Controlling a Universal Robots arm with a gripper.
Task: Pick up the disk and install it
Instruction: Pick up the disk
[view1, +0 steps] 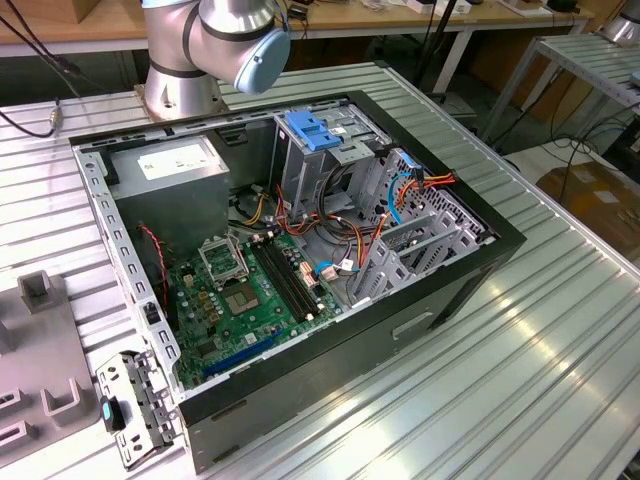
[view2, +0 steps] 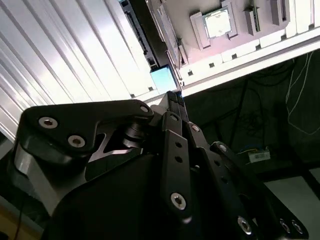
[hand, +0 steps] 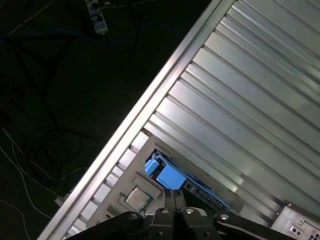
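The disk is sitting beside a chip in the first wrist view, pincer hovering right by it, pinched closed and empty. Exterior view is catching the arm at the case's 11 o'clock.

The table under the computer case is ribbed bare aluminium, smooth and shiny. The case's shell is matt black, its inner frame dull grey sheet metal. Inside it, the latch plate is smooth blue plastic; the grey metal box carries a white paper sticker. The gripper is matt black with bright screw heads.
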